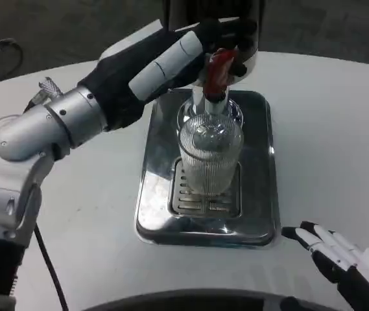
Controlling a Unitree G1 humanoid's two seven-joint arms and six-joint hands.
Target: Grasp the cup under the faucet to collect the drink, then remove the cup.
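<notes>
A clear ribbed glass cup stands upright on the grate of a shiny metal drip tray, right below the faucet spout. My left hand reaches up over the tray, and its fingers rest on the red tap handle of the dispenser. Whether they close around the handle is hidden by the hand's back. My right hand hovers above the table at the lower right, fingers spread and holding nothing, well apart from the cup.
The dispenser's dark body rises behind the tray at the top. My left forearm crosses the table on the left. Bare white table lies to the right of the tray.
</notes>
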